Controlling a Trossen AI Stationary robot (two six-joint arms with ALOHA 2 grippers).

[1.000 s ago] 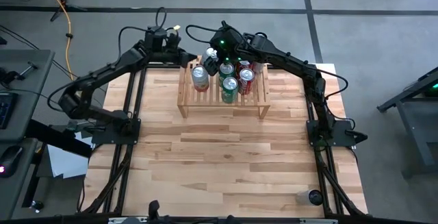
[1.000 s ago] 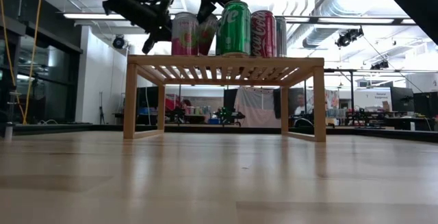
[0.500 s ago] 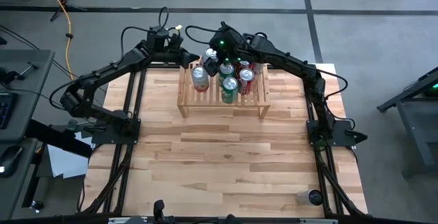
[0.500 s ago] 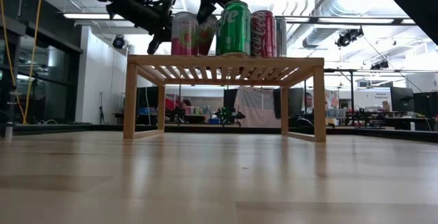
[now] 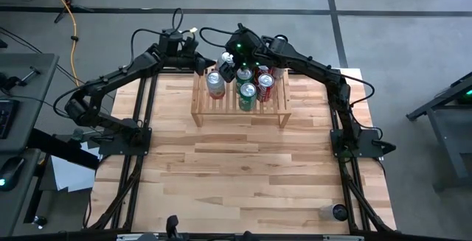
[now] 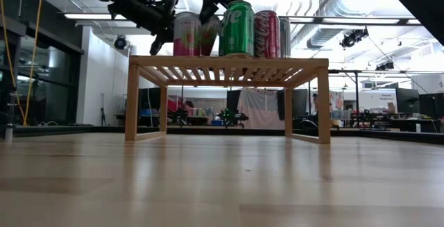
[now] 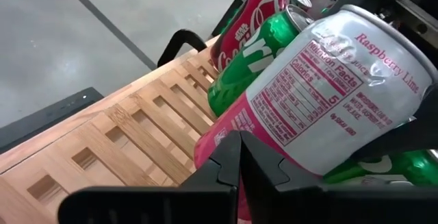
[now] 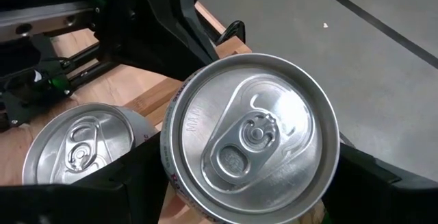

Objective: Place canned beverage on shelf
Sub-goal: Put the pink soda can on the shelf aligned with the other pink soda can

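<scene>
The light-wood slatted shelf (image 5: 203,107) (image 6: 229,64) stands at the table's far middle with several cans on top. My right gripper (image 5: 227,67) (image 8: 250,179) reaches over the shelf's far left part and is shut on a pink can (image 8: 250,138) (image 6: 209,39). A pink-and-white can (image 7: 321,94) fills the left wrist view. My left gripper (image 5: 204,65) (image 7: 239,157) is shut, just left of the cans, its tips at that can's lower side. My left gripper's shut fingertips (image 7: 229,161) stand right at the lower side of the pink-and-white can (image 7: 226,138); I cannot tell whether they touch it. My right gripper holds the pink can by its side wall below the top rim (image 8: 179,183), one finger on each side. The fingers come slanting down from the far right. The can stands tilted, top up, its base level with the shelf top in the low view.
A silver-topped pink can (image 5: 214,84) (image 6: 187,34), green cans (image 5: 247,97) (image 6: 238,29) and red cans (image 5: 265,86) (image 6: 266,32) crowd the shelf's middle. The shelf's right part (image 5: 282,101) is bare. Open wood table (image 5: 243,167) lies in front; a small dark object (image 5: 338,211) sits near the right corner.
</scene>
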